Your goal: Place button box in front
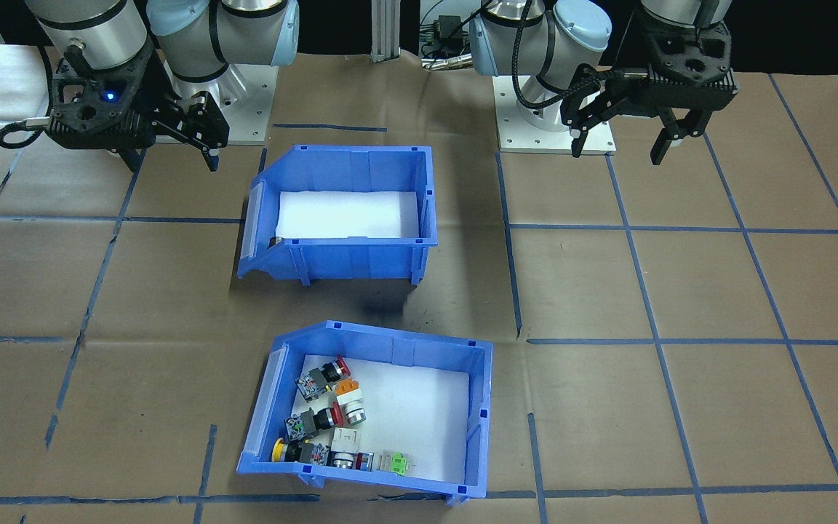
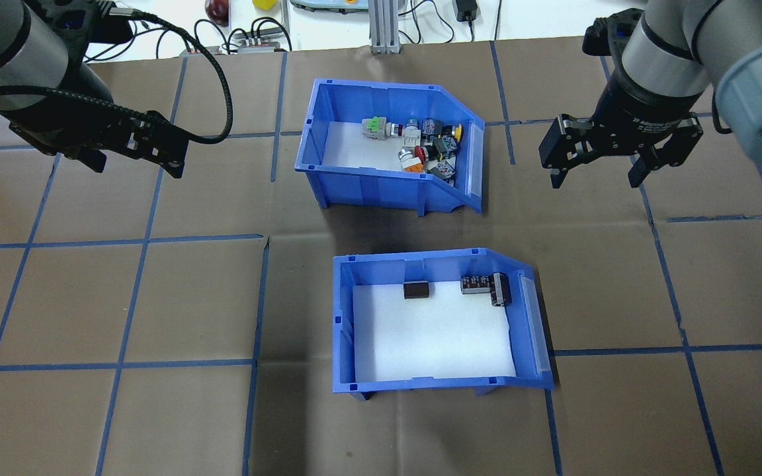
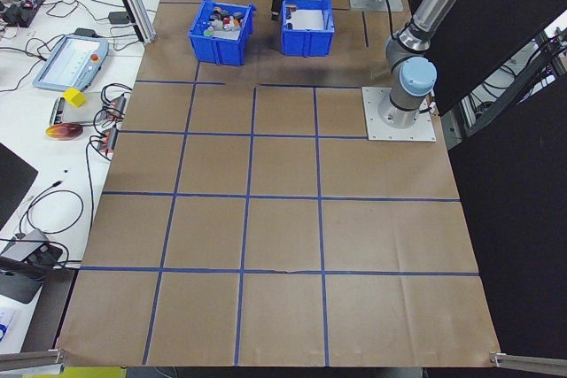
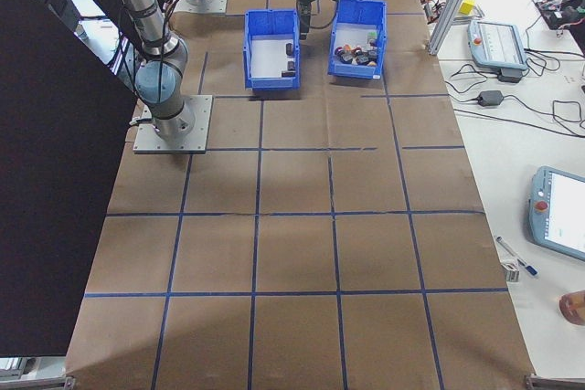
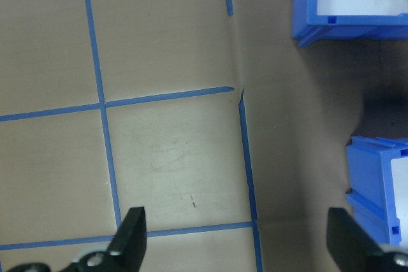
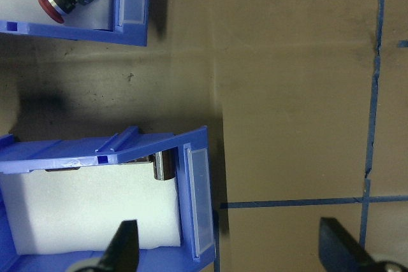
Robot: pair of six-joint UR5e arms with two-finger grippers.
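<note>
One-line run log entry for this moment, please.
left gripper: open, empty | right gripper: open, empty | button box: far row, untouched | other bin: nearest robot

The table [image 2: 123,297] is seen from behind and above the robot in the overhead view, and from across it, steeply downward, in the front-facing view, where the arm bases lie at the top. Both blue bins are shared by these two views. The table's whole length is taken in from far off by the two side views, the bins small at the far end. The paper surface and bin corners are looked down on closely by both wrist cameras.
</note>
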